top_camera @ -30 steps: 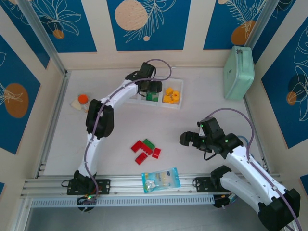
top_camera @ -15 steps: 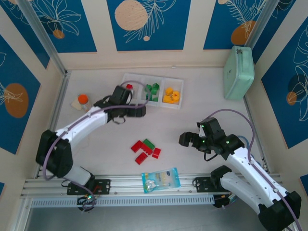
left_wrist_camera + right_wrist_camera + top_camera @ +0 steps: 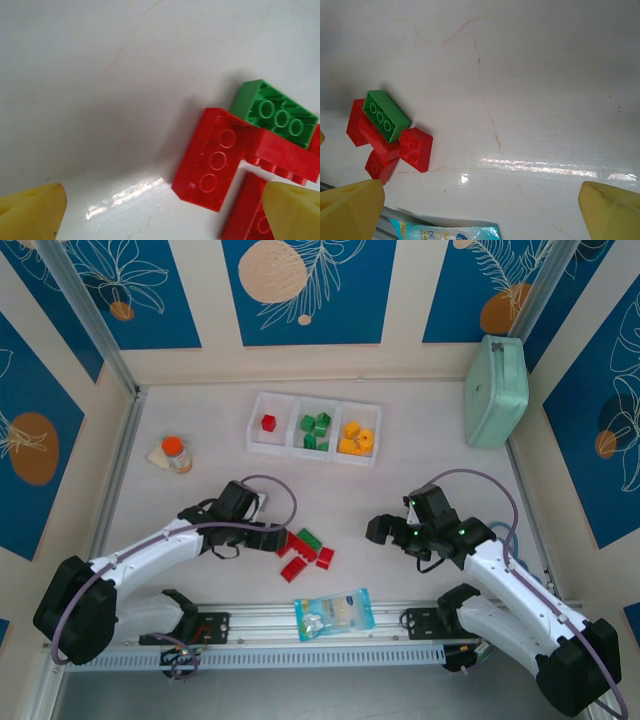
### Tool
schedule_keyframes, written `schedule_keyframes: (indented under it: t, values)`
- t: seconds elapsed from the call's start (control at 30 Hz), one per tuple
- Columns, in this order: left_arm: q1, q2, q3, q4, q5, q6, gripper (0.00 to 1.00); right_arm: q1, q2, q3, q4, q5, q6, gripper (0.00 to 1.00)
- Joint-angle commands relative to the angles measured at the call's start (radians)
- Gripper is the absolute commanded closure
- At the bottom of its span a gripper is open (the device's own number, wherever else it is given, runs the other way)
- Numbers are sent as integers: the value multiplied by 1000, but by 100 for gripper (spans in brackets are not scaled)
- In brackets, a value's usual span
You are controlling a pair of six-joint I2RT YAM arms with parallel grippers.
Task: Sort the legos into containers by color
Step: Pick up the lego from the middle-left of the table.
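Jaws wide and empty, our left end effector [image 3: 275,537] hovers just short of the loose legos [image 3: 302,552] on the desk [image 3: 220,480], where we judge the next move is closing on a red brick [image 3: 212,160] bound for the containers [image 3: 252,425] standing well apart.

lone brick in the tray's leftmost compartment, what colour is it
Red. The lone brick shows best in the top external view, sitting in the tray.
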Motion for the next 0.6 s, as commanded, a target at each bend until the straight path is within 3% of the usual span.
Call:
schedule_keyframes:
  t: [0.0, 0.17, 0.57]
  values:
    - [-11, 21, 1, 33, 92, 51, 0, 3, -15, -23, 10, -6, 22, 0]
    - [-57, 83, 28, 5, 102, 90, 2, 3, -28, -40, 7, 0, 29, 0]
    - [-88, 210, 76, 17, 5, 81, 15, 1, -50, -38, -14, 8, 28, 0]
